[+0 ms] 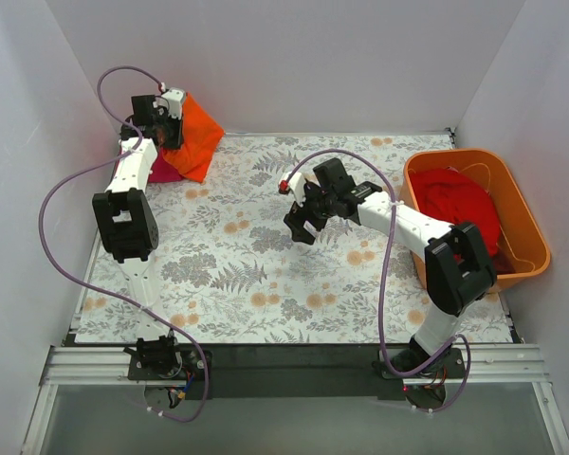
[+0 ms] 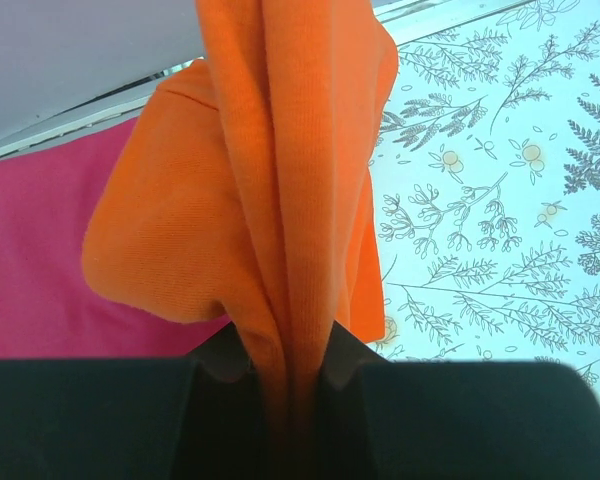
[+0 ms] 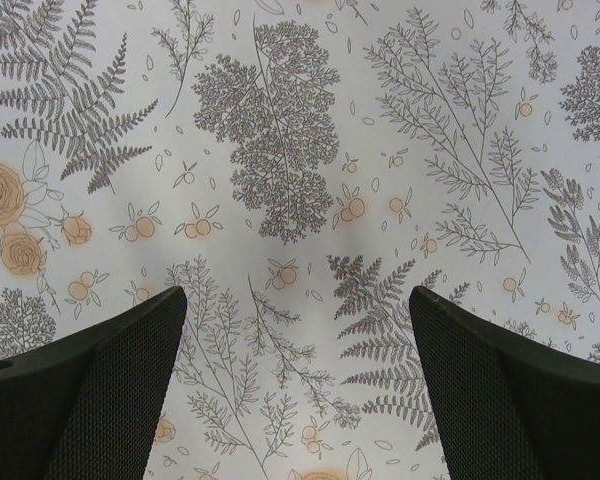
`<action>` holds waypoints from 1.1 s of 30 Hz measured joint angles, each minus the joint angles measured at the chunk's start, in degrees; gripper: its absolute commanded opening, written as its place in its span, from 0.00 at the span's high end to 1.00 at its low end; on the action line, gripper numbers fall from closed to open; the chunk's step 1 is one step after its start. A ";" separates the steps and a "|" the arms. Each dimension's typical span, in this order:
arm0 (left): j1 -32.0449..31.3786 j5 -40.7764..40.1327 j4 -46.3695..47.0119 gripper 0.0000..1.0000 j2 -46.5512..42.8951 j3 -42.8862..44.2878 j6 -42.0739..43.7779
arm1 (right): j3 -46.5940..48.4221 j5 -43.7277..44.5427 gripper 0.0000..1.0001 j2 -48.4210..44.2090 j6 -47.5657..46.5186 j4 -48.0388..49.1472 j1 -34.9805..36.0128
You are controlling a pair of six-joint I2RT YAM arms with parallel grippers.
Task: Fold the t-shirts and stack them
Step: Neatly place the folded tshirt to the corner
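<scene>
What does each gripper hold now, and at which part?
The left gripper pinches a bunched fold of the orange t-shirt. The right gripper is open, holding nothing.

Left gripper (image 2: 285, 375) holds hanging shirt (image 1: 197, 137) at far-left corner, above second shirt (image 1: 164, 172) lying on table (image 1: 266, 280). Third shirt (image 1: 460, 204) in tub (image 1: 532, 252) at right edge. Right gripper (image 3: 298, 295) above table centre.

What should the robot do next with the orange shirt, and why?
Probably lower the orange shirt onto the pink shirt and let go. The left end effector is shut on it, hanging it partly over the pink one in the far-left corner. The right end effector is open and empty.
</scene>
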 measured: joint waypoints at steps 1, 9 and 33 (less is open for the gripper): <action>0.04 0.04 0.00 1.00 0.00 -0.09 0.02 | -0.33 0.00 0.02 -0.26 0.00 0.00 0.00; 0.68 0.46 -0.52 1.00 -0.22 -0.31 0.02 | -0.68 0.00 0.02 -0.83 0.02 -0.20 0.00; 2.27 1.55 -2.25 1.00 -5.46 -0.72 0.00 | -1.46 0.00 0.02 -1.05 0.00 -0.31 0.02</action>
